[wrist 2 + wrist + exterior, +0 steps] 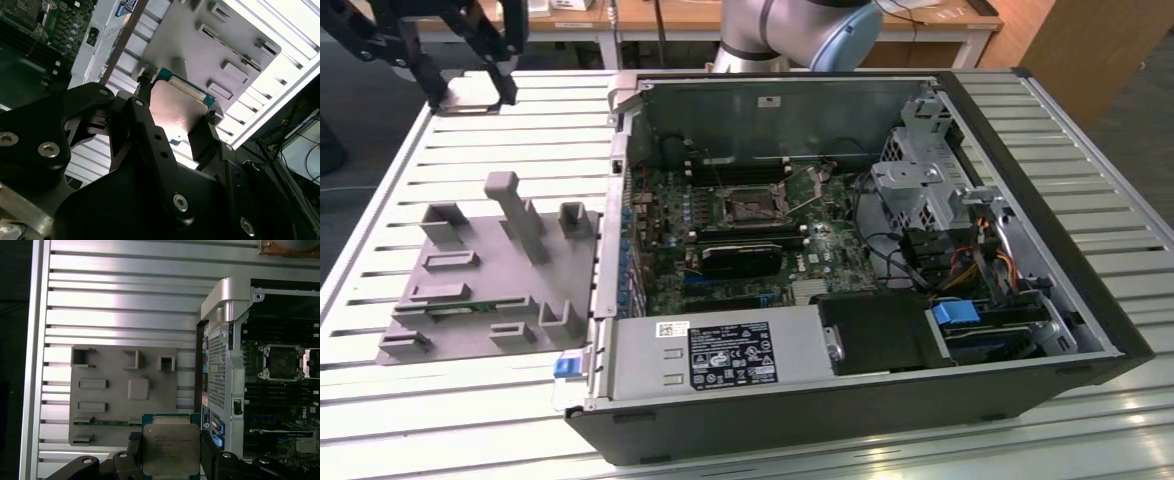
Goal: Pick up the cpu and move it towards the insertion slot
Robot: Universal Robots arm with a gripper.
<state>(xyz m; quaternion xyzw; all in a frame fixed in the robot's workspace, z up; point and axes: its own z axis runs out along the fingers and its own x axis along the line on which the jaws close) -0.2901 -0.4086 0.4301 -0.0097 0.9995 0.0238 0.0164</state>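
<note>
The cpu (171, 442), a small square chip with a silvery top and a green edge, is clamped between the two black fingers of my gripper (171, 456). In the second wrist view the cpu (177, 102) shows its pale face in the gripper (175, 114). In the exterior view the gripper (470, 98) hangs high at the far left with the pale cpu (472, 84) in it, above the table beyond the grey fixture (487, 270). The insertion slot (754, 205) lies on the motherboard inside the open computer case, well off to the exterior view's right. The insertion slot (282, 361) has a shiny frame.
The open computer case (1067, 290) fills the middle and right of the slatted table (400, 400), its raised wall (616, 150) standing between gripper and motherboard. The grey fixture (125, 390) has upright posts and a green-edged memory stick (107, 422). A black heatsink block (734, 262) sits below the slot.
</note>
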